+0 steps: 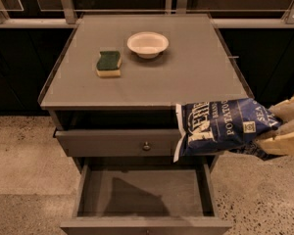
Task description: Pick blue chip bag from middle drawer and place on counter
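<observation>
The blue chip bag [220, 125] is held in the air at the cabinet's front right corner, level with the counter's front edge and lying sideways. My gripper [280, 129] is at the right edge of the view, its tan fingers [286, 142] shut on the bag's right end. The middle drawer [142, 192] is pulled open below, its dark floor bare. The counter [186, 72] is the grey top above.
A green-and-yellow sponge [109, 63] and a white bowl [147, 44] sit on the counter's back left half. The top drawer front with a round knob [146, 146] is slightly open. Speckled floor surrounds the cabinet.
</observation>
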